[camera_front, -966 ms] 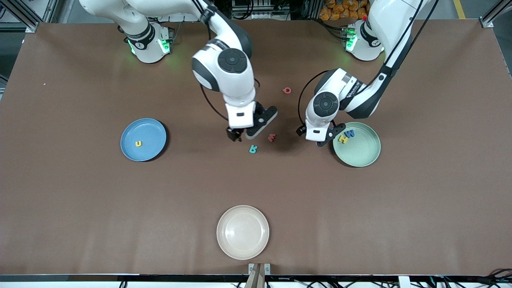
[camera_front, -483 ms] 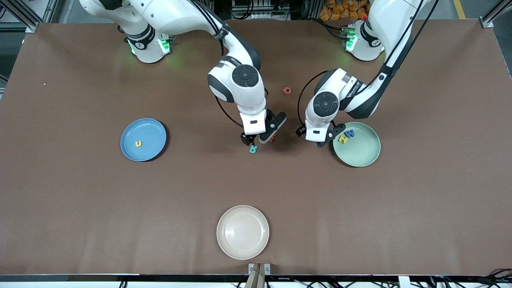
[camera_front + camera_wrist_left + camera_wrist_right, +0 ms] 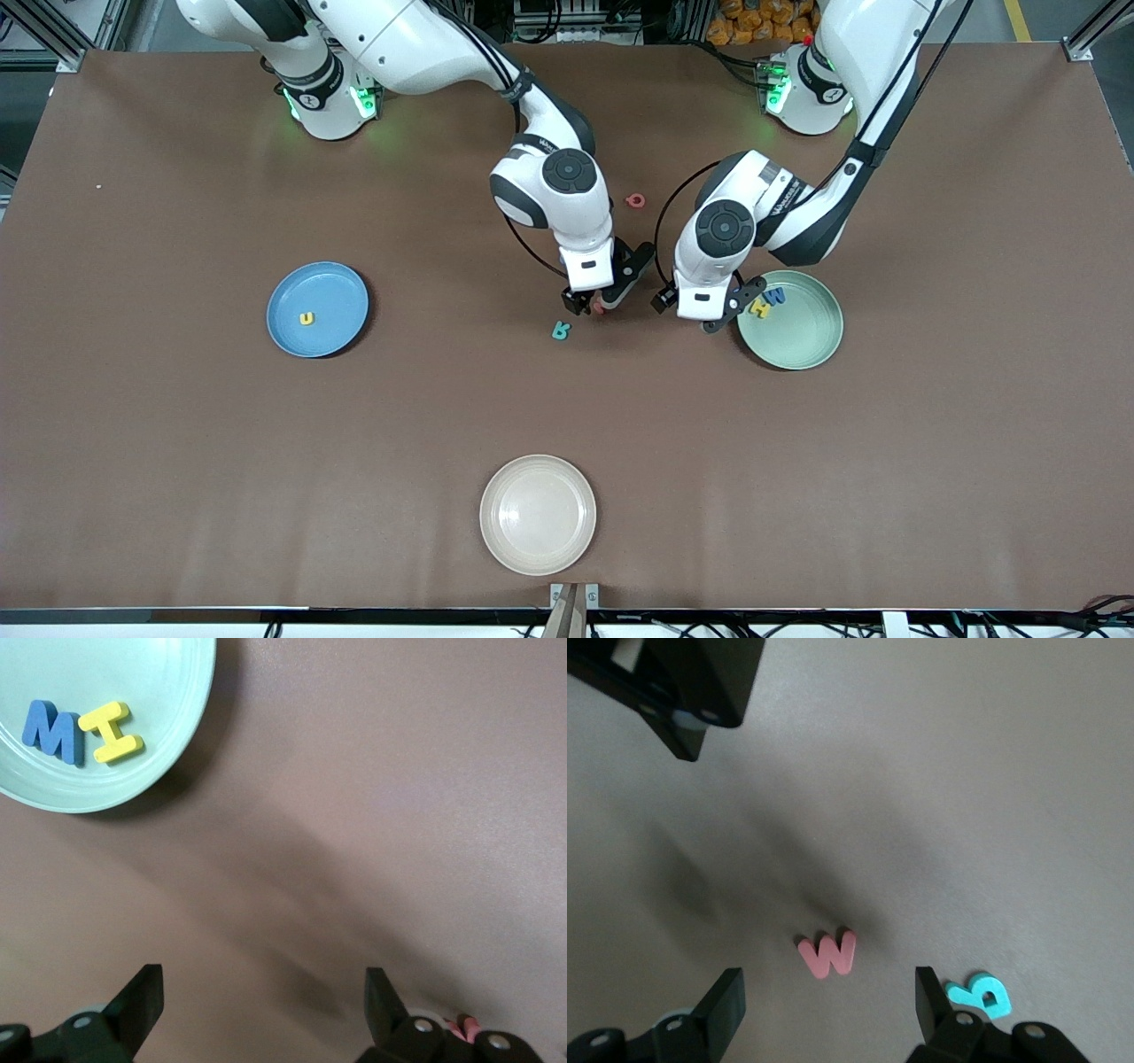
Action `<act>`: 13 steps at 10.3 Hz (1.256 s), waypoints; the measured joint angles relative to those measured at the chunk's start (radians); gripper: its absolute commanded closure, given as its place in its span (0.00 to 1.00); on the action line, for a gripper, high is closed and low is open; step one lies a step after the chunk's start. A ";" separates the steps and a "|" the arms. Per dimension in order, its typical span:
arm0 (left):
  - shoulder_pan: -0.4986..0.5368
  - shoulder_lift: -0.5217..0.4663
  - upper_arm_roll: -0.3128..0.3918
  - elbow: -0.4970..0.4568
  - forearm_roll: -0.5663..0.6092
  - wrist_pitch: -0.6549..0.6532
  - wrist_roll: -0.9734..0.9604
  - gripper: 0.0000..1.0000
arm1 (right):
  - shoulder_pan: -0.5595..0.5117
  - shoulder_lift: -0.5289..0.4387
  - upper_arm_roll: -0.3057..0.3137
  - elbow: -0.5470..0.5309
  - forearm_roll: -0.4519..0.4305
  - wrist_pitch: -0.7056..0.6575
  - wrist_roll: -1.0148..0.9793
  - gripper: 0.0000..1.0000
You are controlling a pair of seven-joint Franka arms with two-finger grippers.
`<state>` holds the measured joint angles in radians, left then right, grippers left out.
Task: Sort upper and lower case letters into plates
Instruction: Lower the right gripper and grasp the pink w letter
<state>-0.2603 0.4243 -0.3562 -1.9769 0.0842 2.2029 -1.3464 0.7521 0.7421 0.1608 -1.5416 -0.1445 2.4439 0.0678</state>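
Front view, right gripper (image 3: pixel 592 308) spread wide over the red letter (image 3: pixel 828 955), left gripper (image 3: pixel 689 312) spread wide beside the green plate (image 3: pixel 802 341), holding nothing.

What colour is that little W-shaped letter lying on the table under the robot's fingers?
Red, a pinkish red. The W letter shows best in the right wrist view.

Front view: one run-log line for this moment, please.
right gripper: open, over red letter | left gripper: open, waiting beside mint plate | blue plate: one yellow letter
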 measured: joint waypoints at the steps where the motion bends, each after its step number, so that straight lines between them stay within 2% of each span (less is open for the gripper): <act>1: 0.000 0.000 0.000 0.000 0.000 -0.001 -0.002 0.00 | 0.008 0.021 0.000 0.021 0.000 0.000 0.000 0.17; 4: -0.001 0.001 0.000 0.000 0.000 -0.001 -0.007 0.00 | 0.032 0.066 -0.002 0.053 -0.021 -0.001 0.000 0.19; 5: -0.003 0.001 -0.001 0.000 0.000 -0.001 -0.008 0.00 | 0.037 0.072 -0.003 0.056 -0.035 -0.002 0.000 0.23; 10: -0.007 0.016 -0.001 -0.003 0.000 -0.002 -0.009 0.00 | 0.039 0.082 -0.006 0.058 -0.089 -0.024 -0.029 0.24; 13: -0.007 0.032 -0.001 -0.003 0.000 -0.002 -0.009 0.00 | 0.039 0.103 -0.012 0.083 -0.091 -0.040 -0.081 0.31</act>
<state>-0.2670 0.4565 -0.3568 -1.9802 0.0842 2.2008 -1.3558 0.7912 0.8449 0.1484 -1.4590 -0.2358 2.4036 -0.0133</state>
